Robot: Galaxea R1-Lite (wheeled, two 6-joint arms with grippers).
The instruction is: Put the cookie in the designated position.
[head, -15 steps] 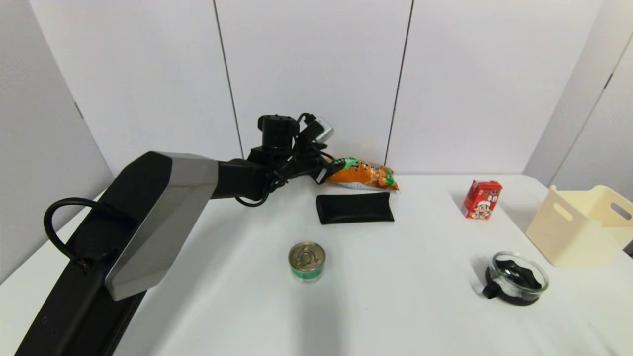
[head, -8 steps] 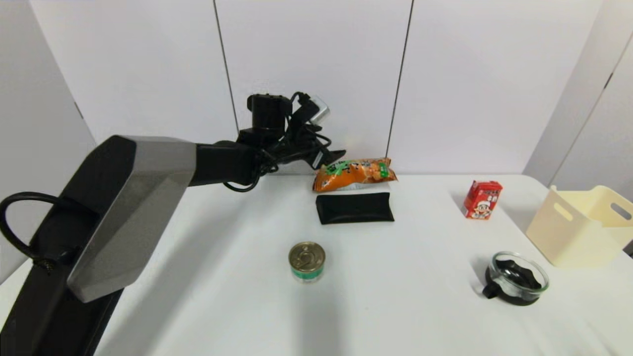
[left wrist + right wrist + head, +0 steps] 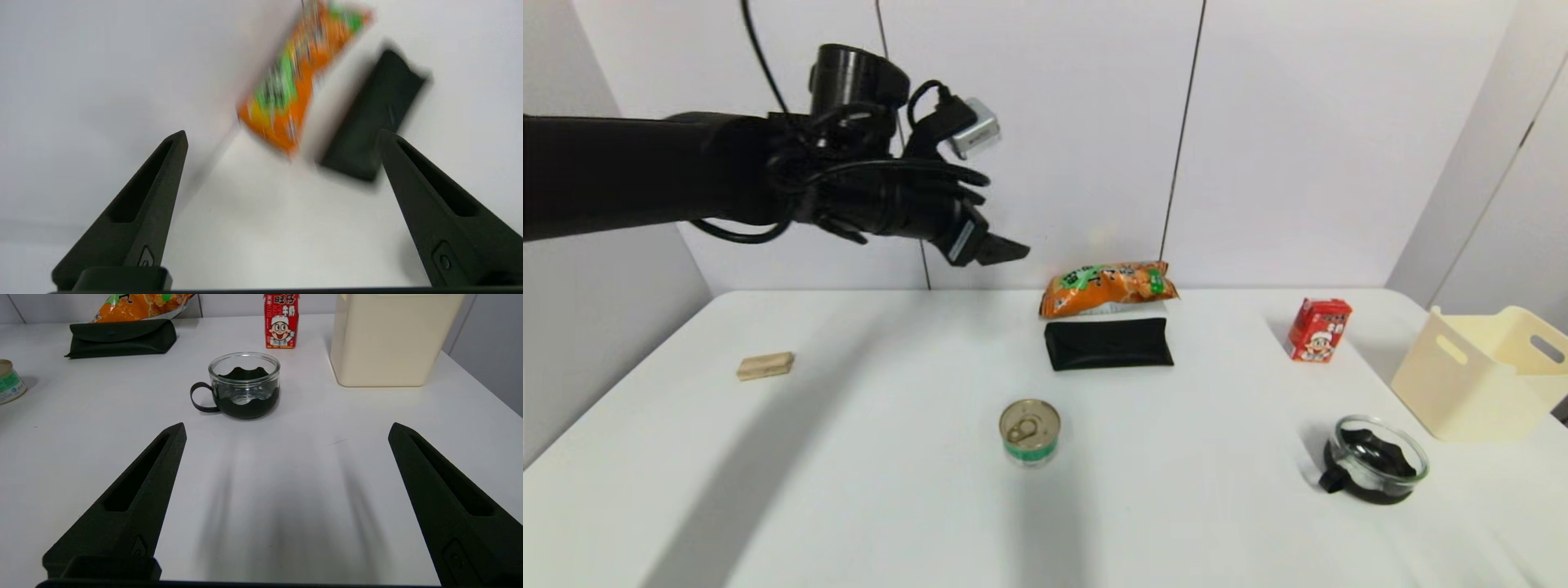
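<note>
White wall panels with dark seams back the wide white table (image 3: 849, 457) that fills the lower part of the head view. Largest on it is the cream plastic bin with slotted handles (image 3: 1478, 376), standing at the robot's far right edge. The left arm reaches in from the left, high above the table, and its left gripper (image 3: 1001, 249) hangs in the air near the back wall, up and to the left of the snack bag; in the left wrist view its two black fingers (image 3: 135, 220) are spread wide with nothing between them. The cookie, a crinkly orange foil bag with green label patches (image 3: 1109, 287), lies at the back of the table against the wall, just behind and touching the flat black soft pouch (image 3: 1107, 343). Toward the right front sits the clear glass cup in a black holder with a loop handle (image 3: 1376, 467). Farther back on the right stands the small red drink carton with a cartoon face (image 3: 1318, 328). A round metal tin with a green label band (image 3: 1030, 430) stands near the middle front. Well apart on the left lies a small tan wooden block (image 3: 765, 366). The right gripper (image 3: 286, 506) hovers low over bare table in front of the cup, its fingers also wide apart and empty.
</note>
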